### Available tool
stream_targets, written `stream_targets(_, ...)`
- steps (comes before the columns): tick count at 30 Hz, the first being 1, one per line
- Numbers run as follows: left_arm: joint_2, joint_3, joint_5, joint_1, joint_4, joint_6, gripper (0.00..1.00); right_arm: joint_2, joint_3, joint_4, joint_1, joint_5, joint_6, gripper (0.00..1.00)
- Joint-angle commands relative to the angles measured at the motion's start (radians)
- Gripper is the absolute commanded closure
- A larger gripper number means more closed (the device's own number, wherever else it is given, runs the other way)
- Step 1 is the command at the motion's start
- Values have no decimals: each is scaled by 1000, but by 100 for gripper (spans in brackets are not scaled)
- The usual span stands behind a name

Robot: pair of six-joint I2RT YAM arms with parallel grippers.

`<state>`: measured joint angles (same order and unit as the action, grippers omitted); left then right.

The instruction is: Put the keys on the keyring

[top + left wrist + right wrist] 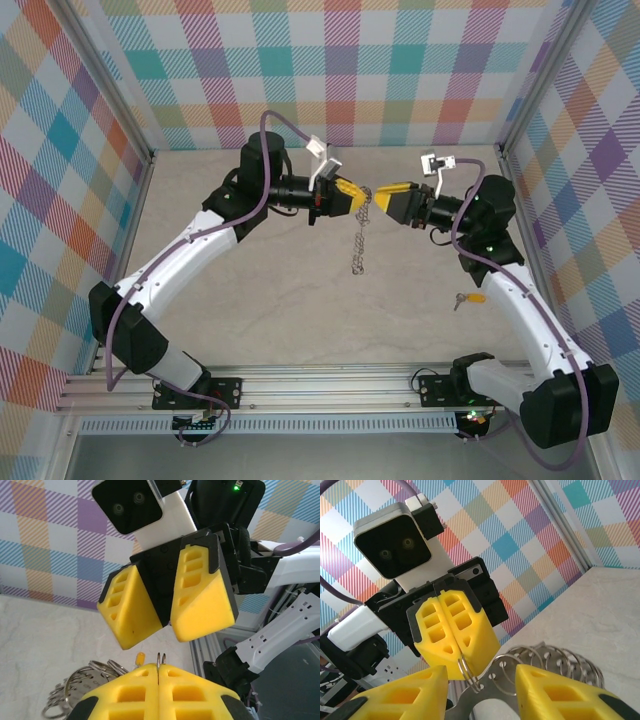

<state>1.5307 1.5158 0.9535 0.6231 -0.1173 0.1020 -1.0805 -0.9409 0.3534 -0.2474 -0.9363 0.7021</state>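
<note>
1. The left gripper (159,668) has its yellow padded fingers pressed together on the thin wire of one silvery metal ring, the top loop of the keyring (360,235).
2. The keyring is a flat silver metal plate with holes, with many split rings threaded through them. In the top view it hangs straight down from the left fingertips, its lower end seen against the beige marbled tabletop (260,300); whether it touches cannot be told.
3. The right gripper (480,674) faces the left one tip to tip, its yellow fingers spread apart. In its wrist view the pinched loop and the first rings of the keyring lie in the gap between them, and the pads do not visibly touch the metal.
4. The rest of the ring bunch spills off to one side of the held loop, below the left fingers in the left wrist view.
5. The small key (470,298), with a yellow-orange head and a short silver blade, lies flat on the tabletop. It is well apart from both fingertips, toward the near side of the right gripper and just beside the right arm's white forearm link (515,300). It is not on the keyring.
6. Pastel plaid walls (350,70) close in the table behind and beside the grippers; an aluminium rail (320,385) carries the arm bases at the near edge.
</note>
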Motion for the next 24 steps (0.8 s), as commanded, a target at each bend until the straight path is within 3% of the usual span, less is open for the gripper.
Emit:
stream_targets(1, 8, 46, 44, 5, 1, 10, 100, -10, -10, 10, -12, -26, -27, 61)
stream_targets(13, 26, 57, 52, 5, 4, 3, 100, -29, -10, 15, -36, -28, -36, 68)
stream_targets(18, 32, 60, 54, 5, 3, 2, 100, -28, -10, 13, -39, -23, -39, 77)
stream_targets(20, 31, 61, 54, 5, 1, 4, 100, -27, -12, 3, -40, -21, -46, 75)
stream_targets(22, 28, 60, 57, 6, 1, 4, 100, -16, -12, -28, -39, -3, -65, 61)
stream_targets(24, 28, 61, 55, 6, -3, 5, 100, -1, -11, -57, -39, 15, -88, 60)
